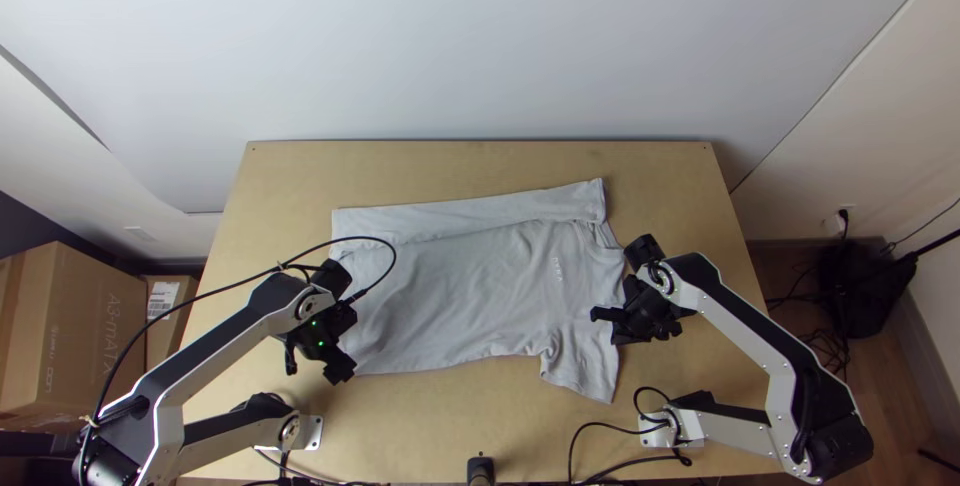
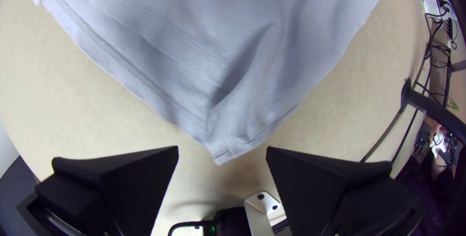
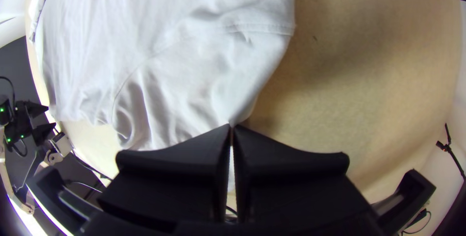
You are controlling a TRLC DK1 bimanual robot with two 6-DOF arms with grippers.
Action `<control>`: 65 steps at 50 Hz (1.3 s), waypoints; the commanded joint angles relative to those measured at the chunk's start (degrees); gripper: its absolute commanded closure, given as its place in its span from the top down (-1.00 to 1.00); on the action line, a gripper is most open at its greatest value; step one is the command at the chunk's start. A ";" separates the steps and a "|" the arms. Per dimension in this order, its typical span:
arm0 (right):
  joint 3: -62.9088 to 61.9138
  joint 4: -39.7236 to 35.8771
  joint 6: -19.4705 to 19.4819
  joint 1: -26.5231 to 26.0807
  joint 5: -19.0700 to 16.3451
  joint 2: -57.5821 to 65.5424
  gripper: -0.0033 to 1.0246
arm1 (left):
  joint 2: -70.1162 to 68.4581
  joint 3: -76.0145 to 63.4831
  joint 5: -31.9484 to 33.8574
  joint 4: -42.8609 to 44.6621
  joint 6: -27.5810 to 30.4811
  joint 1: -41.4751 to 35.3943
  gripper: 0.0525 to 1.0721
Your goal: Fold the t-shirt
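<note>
The left claw (image 2: pixel 222 154) stands open around the near hem corner (image 2: pixel 228 139) of the light grey cotton t-shirt (image 1: pixel 470 291). That corner is puckered, so closing there may catch only one layer, or bunch both and drag a crease inward. The right claw (image 3: pixel 231 126) is closed on the shirt's outer edge, by the shoulder end of the near short sleeve (image 1: pixel 583 371). The pinch looks small; a quick lift could let it slip. The sleeve sticks out toward the robot and is rumpled, so it may fold under itself if carried over. Uneven pulling by the two could skew the body and disturb the narrow folded-over band (image 1: pixel 470 214) along the far side.

Bare pale wooden tabletop (image 1: pixel 430 426) lies between the shirt and the near edge, with the arms' metal base brackets (image 1: pixel 305 433) close by. Open board runs beyond both shirt ends. Past the band, a strip remains before the far edge and the white wall (image 1: pixel 480 46).
</note>
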 commanded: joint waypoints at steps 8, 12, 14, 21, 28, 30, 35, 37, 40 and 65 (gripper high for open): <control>1.00 -1.39 0.54 -0.43 -0.37 -1.78 -0.95 | 1.69 0.06 4.35 2.33 -1.64 -0.48 -0.80; 1.35 -1.92 0.28 -0.69 -0.37 -1.95 -0.95 | 1.60 0.15 4.35 3.04 -2.08 -0.48 -0.95; 1.61 -2.45 -0.16 -0.78 -0.37 -2.22 -0.95 | 1.51 0.24 4.26 3.39 -2.25 -0.39 -0.95; 2.49 -2.54 -2.01 -4.12 -0.29 -2.31 -0.95 | -1.13 0.24 4.09 4.00 -0.14 4.09 -0.95; 3.46 -2.62 -6.93 -11.41 -0.29 -1.34 -0.95 | -3.94 1.56 4.17 2.16 4.69 11.74 -0.95; 3.72 -2.62 -8.60 -13.61 -0.29 -0.72 -0.95 | -4.73 1.73 4.17 2.07 5.83 13.85 -0.95; 4.34 -2.71 -12.29 -18.71 -0.29 1.12 -0.95 | -7.10 0.68 4.26 1.98 7.50 16.48 -0.95; 4.69 -2.80 -13.17 -20.11 -0.29 1.74 -0.95 | -7.72 0.33 4.26 1.98 7.41 16.57 -0.95; 5.48 -3.59 -13.52 -20.55 -0.29 2.09 -0.95 | -8.69 -0.03 4.35 1.98 7.06 16.57 -0.95; 19.28 -3.24 -13.08 -13.52 -0.46 3.67 -0.95 | -2.36 13.07 6.46 6.20 2.49 19.74 -0.95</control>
